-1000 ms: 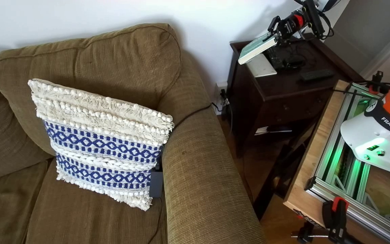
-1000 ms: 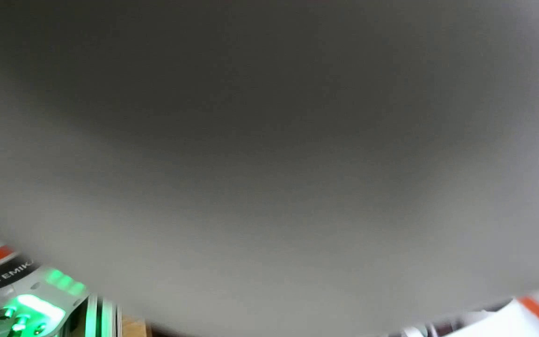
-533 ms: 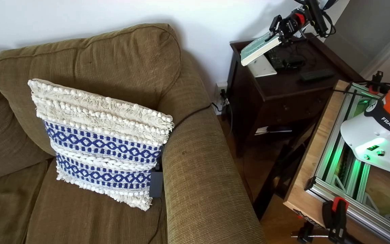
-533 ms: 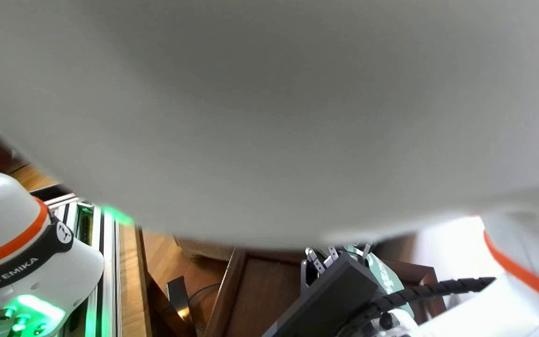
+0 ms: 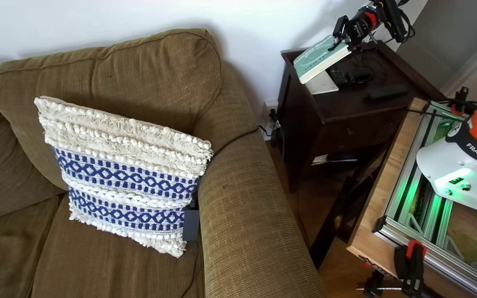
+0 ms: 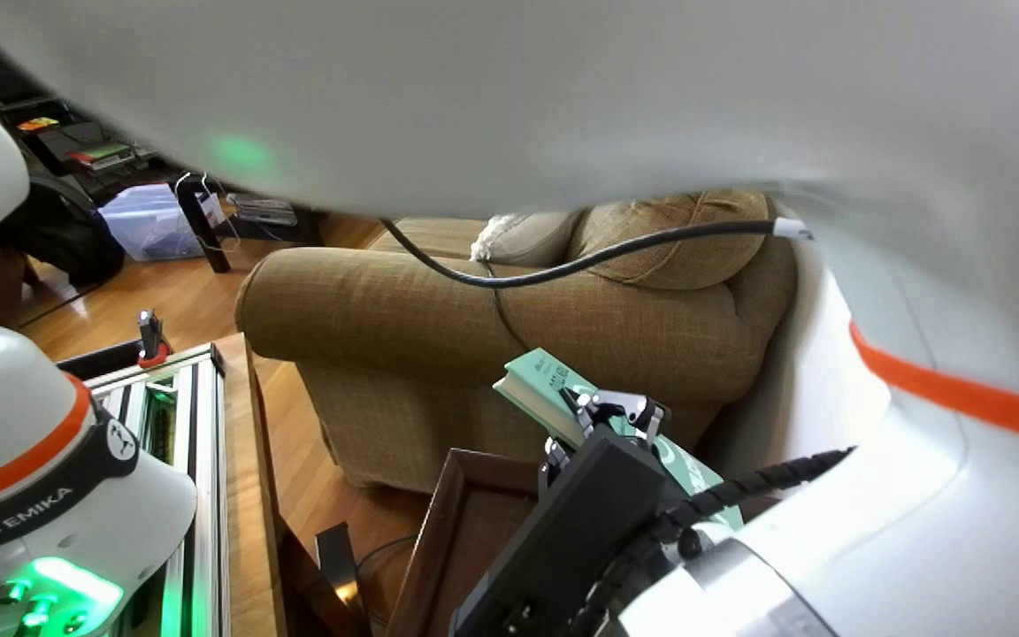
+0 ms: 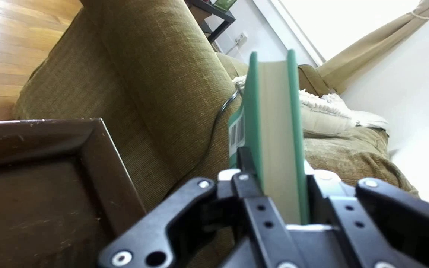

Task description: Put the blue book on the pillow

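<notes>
A dark brown wooden nightstand (image 5: 346,108) with drawers (image 5: 362,129) and a raised rim (image 7: 106,182) carries a flat white rectangular pad (image 5: 323,84); just beside the pad lies a black remote control (image 5: 338,78), farther from the pad a small black device (image 5: 360,75) too dark to identify, and farthest from the pad a long dark second remote control (image 5: 389,92)

Your wrist view burns out white at the window (image 7: 348,22); glare whitens part of the floor (image 7: 21,48). In an exterior view, the arm (image 6: 474,106) fills your top edge, blurred. In both exterior views, green light from the base (image 5: 466,165) tints the metal frame (image 5: 409,174).
</notes>
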Available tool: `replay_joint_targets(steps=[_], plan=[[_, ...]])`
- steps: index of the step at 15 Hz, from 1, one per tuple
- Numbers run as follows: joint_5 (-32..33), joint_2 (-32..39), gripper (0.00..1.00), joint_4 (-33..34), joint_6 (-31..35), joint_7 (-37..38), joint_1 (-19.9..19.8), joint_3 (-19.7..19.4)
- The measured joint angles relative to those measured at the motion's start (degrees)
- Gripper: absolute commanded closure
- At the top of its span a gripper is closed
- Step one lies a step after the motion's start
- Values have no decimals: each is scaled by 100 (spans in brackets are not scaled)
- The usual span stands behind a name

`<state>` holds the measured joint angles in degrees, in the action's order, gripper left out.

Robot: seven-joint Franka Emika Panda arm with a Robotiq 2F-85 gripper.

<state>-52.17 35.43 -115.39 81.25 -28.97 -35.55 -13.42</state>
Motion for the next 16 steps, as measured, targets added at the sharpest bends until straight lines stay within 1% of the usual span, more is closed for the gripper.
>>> replay_joint_targets(steps=[5, 10, 13, 16], plan=[[143, -373, 93, -309, 0, -166, 204, -35], [461, -773, 93, -578, -2, -562, 428, -63], [734, -1212, 93, -828, -92, -876, 566, -99], [996, -1728, 93, -1086, -335, -1088, 690, -148]])
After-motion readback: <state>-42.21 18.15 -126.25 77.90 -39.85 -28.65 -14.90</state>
